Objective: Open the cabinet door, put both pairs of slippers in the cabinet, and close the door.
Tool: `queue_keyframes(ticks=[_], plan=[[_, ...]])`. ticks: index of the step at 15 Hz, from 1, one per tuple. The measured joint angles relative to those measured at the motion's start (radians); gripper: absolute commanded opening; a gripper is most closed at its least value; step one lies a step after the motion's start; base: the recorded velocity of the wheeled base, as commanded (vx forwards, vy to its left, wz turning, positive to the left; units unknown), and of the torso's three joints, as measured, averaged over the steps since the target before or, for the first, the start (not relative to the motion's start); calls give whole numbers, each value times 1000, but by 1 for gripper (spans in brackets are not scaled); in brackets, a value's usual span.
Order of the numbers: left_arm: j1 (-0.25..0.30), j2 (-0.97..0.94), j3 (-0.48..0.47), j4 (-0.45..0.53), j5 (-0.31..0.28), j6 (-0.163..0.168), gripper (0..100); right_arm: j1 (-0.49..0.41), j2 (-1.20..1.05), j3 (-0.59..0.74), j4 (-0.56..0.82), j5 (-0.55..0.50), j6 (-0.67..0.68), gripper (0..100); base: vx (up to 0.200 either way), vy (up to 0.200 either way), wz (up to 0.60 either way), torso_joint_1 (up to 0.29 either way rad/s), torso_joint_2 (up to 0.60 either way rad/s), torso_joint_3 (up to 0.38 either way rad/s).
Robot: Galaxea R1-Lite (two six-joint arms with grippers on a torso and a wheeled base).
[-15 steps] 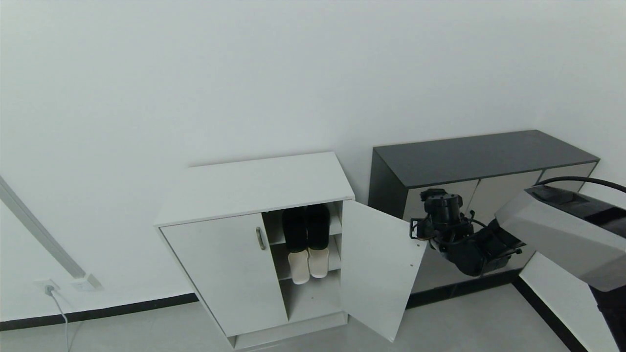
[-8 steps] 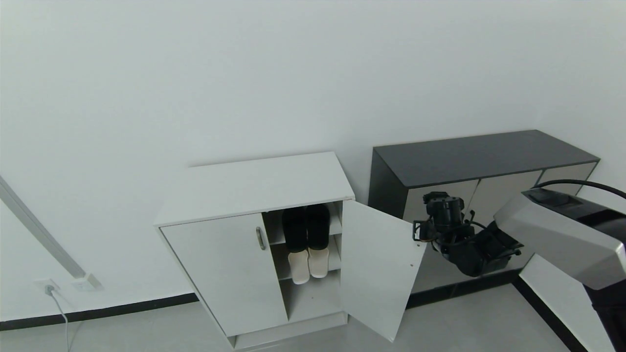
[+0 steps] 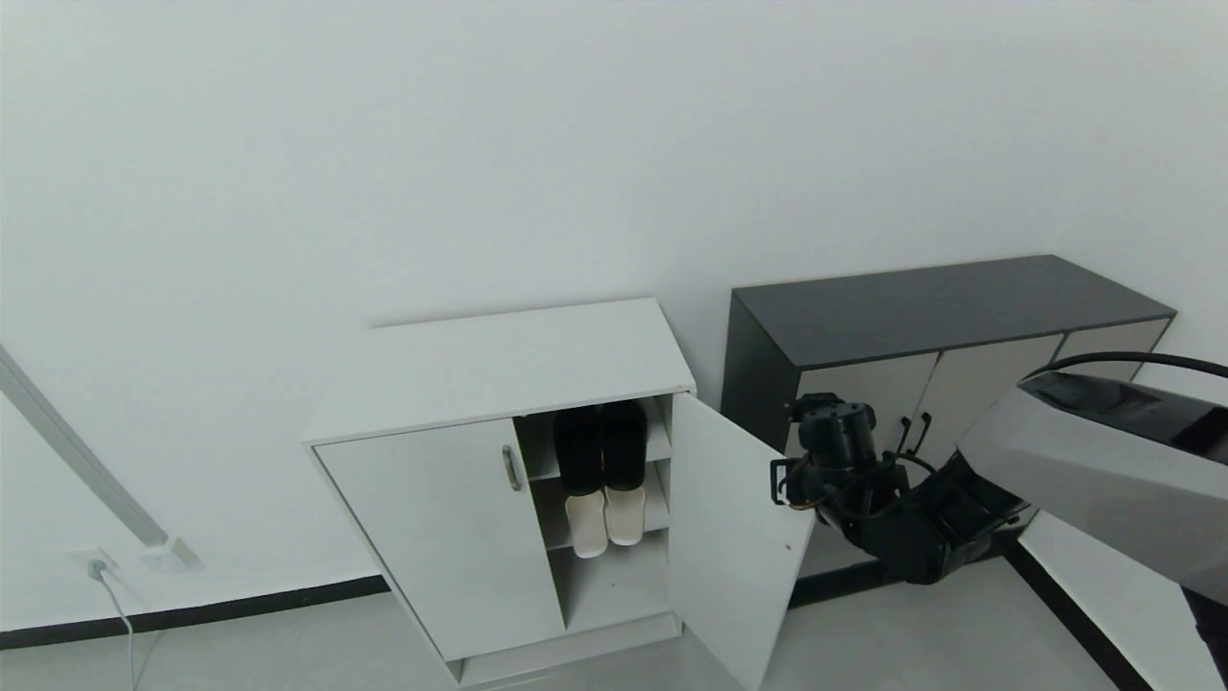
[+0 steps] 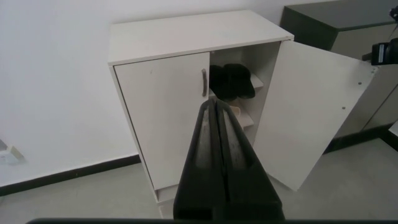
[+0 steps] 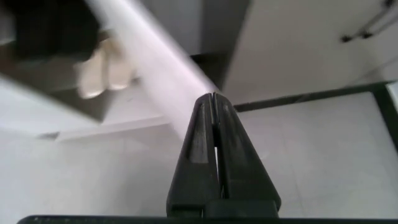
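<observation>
The white cabinet (image 3: pixel 499 369) has two doors. The left door (image 3: pixel 441 537), with one metal handle (image 3: pixel 511 467), is shut; the right door (image 3: pixel 734 537) stands swung out over bare floor (image 3: pixel 911 643), its free edge reaching towards the dark sideboard (image 3: pixel 940 307) beside it. Two pairs of slippers sit inside the open half: the black slippers (image 3: pixel 602 446) on the upper shelf and the cream slippers (image 3: pixel 604 518) on the shelf below. The right gripper (image 3: pixel 779 483), fingers pressed together, is at the open door's free edge; contact cannot be judged. The left gripper (image 4: pixel 214 102), fingers also pressed together, points at the cabinet front, well apart from both pairs.
</observation>
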Motion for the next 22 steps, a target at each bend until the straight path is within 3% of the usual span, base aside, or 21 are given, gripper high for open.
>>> queue_keyframes(ticks=[4, 9, 13, 22], plan=[[0, 0, 0, 0, 0, 0, 0, 79, -63, 56, -3, -5, 10, 0, 0, 0, 0, 0, 0, 0], [0, 0, 0, 0, 0, 0, 0, 1, -27, 24, -1, -1, 3, 0, 0, 0, 0, 0, 0, 0], [0, 0, 0, 0, 0, 0, 0, -2, 24, 9, 1, 0, 1, 0, 0, 0, 0, 0, 0, 0], [0, 0, 0, 0, 0, 0, 0, 208, -12, 151, -138, 0, 7, 0, 0, 0, 0, 0, 0, 0]])
